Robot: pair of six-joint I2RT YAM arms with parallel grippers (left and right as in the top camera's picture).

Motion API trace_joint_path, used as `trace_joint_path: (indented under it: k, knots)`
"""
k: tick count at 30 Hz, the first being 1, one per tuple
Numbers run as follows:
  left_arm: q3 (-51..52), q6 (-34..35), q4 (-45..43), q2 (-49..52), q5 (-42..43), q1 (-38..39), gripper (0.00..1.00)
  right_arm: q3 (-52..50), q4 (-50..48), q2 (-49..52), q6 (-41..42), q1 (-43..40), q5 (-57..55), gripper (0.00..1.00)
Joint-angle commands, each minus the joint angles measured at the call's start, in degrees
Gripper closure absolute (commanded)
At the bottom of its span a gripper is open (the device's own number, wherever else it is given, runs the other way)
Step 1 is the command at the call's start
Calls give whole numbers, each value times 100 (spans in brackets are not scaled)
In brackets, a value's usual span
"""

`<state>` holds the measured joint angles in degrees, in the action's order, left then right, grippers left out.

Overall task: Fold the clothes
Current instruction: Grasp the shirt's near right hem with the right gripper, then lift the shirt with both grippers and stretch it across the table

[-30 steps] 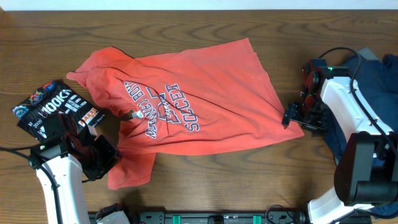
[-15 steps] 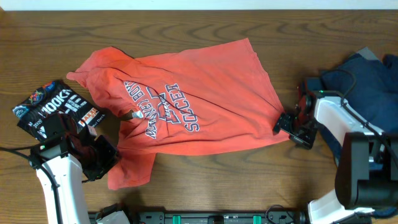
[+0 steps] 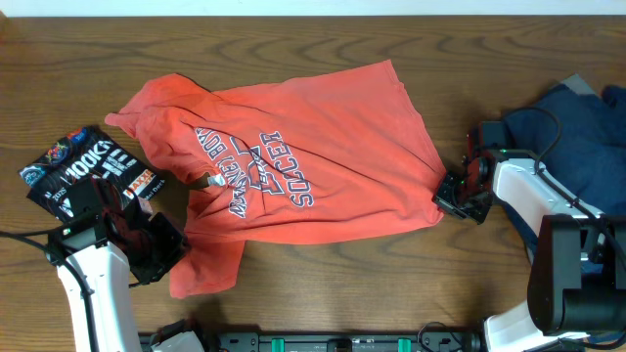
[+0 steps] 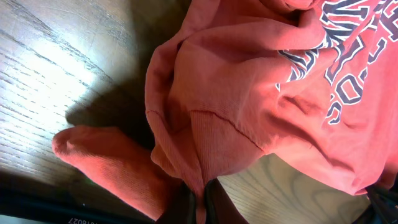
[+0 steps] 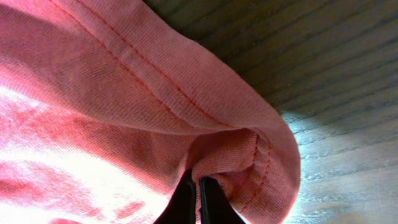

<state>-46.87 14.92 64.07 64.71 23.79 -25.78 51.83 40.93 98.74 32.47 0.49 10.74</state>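
Overhead, the table (image 3: pixel 323 284) carries the orange soccer T-shirt (image 3: pixel 323 137), lying crumpled across its middle. It is soft, light jersey and will likely sag and bunch, so hems and seams look the surest holds. The left claw (image 4: pixel 202 198) is pinched tight on the sleeve seam, and the right claw (image 5: pixel 198 190) is pinched on the hem corner.

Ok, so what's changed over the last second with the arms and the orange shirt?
The right gripper, open, moved toward the robot's left and down to the table, then shut on the orange shirt's hem corner. More of the blue garment now shows behind that arm. The left gripper stayed clamped on the shirt near its sleeve, and the black package did not move.
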Motion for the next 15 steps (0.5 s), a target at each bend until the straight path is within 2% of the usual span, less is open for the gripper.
trace_joint_path:
  k: [1, 5, 9, 15]
  knots:
    - [-24, -96, 17, -42, -46, -28, 94, -162, -4, 175, -68, 66, 17, 99]
    - [-42, -94, 68, -42, -13, -28, 94, 24, 188, 72, -382, 48, 15, 99]
    - [-337, -153, 103, -42, 487, -11, 94, 691, 920, -378, -649, -125, -109, 99]
    - [-1759, -177, 188, -42, 1139, -13, 94, 2234, 1849, -1401, -1113, -660, -107, 99]
